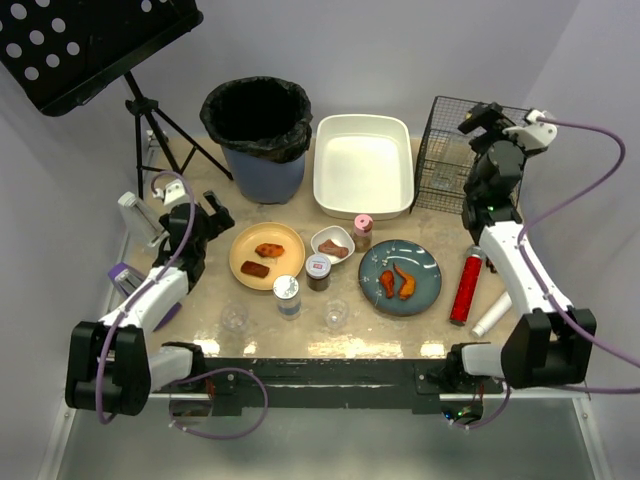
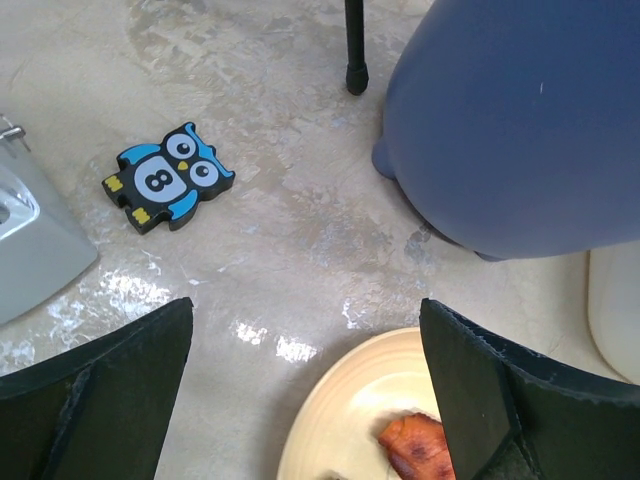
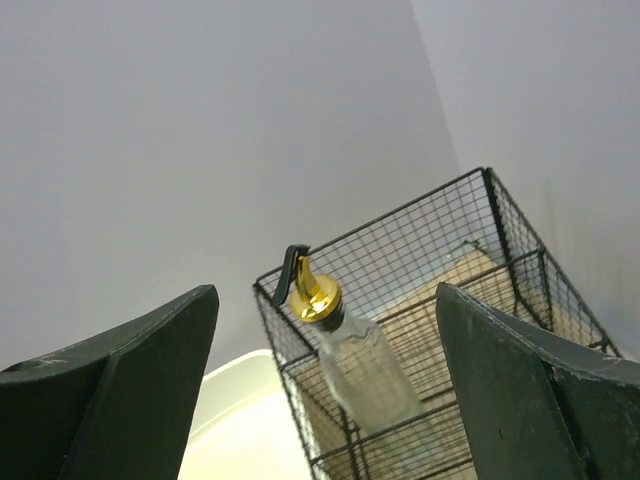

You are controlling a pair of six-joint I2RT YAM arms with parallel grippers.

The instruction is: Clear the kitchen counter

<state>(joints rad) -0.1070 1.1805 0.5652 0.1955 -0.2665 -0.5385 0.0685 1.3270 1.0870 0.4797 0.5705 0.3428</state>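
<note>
**Two spread, empty claws over a cluttered worktop**

The beige, stone-patterned worktop point(image 1: 430, 328) fills the middle of the overhead view, running from the arm bases at the near edge to the far wall. Along its far side stand a blue bin point(image 1: 262, 170) lined with a black bag, a white tub point(image 1: 363, 163) to its right, and a black wire basket point(image 1: 445, 160) at far right. A glass bottle point(image 3: 362, 372) with a gold pourer is inside the basket. Nearer sit a blue plate point(image 1: 432, 285) with two fried pieces, a yellow plate point(image 1: 292, 258) with two brown pieces to its left, and a small white bowl point(image 1: 320, 236) between them. A red tube point(image 1: 466, 288) lies at near right. Small lidded jars point(image 1: 318, 270) and clear cups point(image 1: 336, 315) stand near the middle.

The left claw point(image 2: 305, 400) hovers spread wide, holding nothing, just beside the yellow plate. The right claw point(image 3: 325, 400), raised by the basket, is also spread and empty. An owl-shaped piece point(image 2: 165, 177) marked 8 lies at far left.
</note>
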